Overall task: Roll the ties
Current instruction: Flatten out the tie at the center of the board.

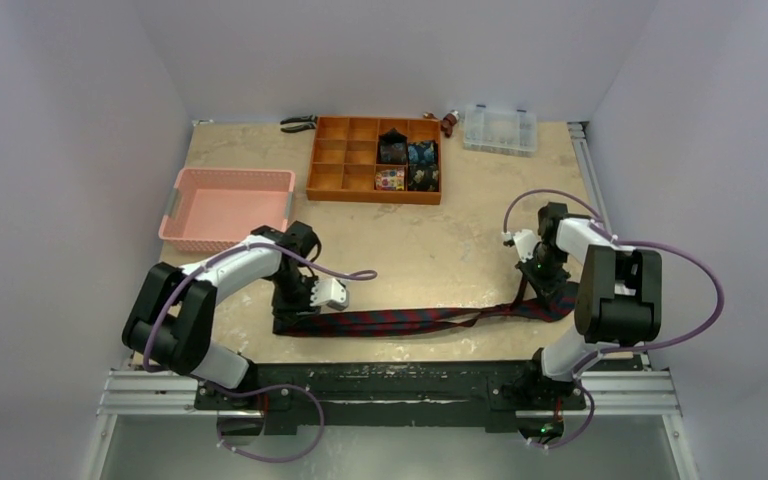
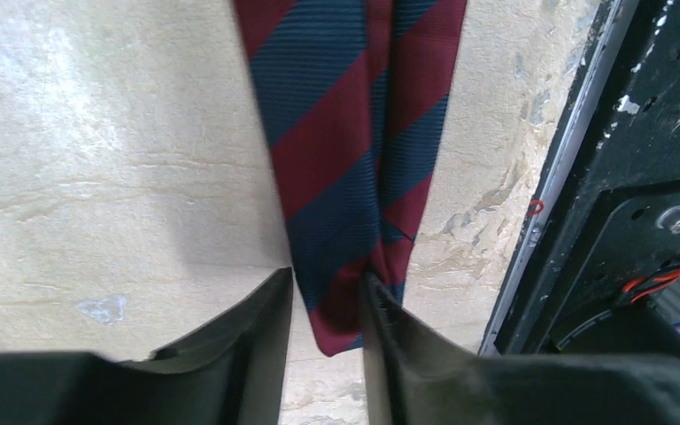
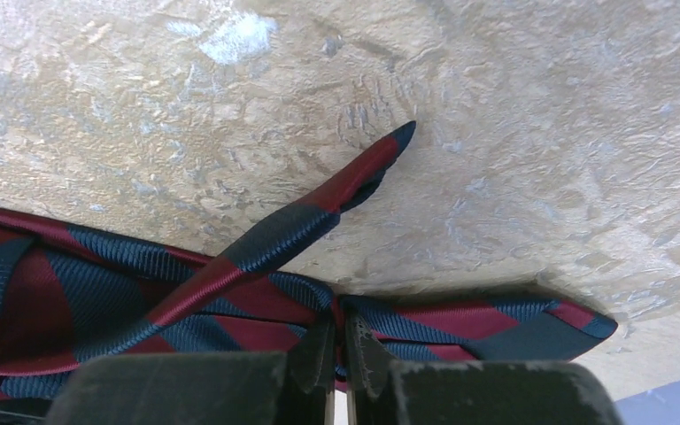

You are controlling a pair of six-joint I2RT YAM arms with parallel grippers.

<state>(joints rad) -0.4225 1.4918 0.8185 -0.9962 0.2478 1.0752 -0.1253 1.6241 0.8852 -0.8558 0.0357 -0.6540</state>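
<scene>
Rolled ties (image 1: 421,157) already fill some compartments of the orange organiser (image 1: 345,178). Nearer the arms than it, the striped tie (image 1: 400,320) lies stretched out, unrolled. The left gripper (image 2: 326,283) and right gripper (image 3: 336,332) each pinch one end, jaws nearly together.

The tie (image 1: 400,321) is navy with red diagonal stripes, the table (image 1: 460,250) mottled beige.

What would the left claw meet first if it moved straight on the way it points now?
The left claw has the striped tie between its fingers, so it would meet the tie first, then the table underneath, probably very close.
</scene>
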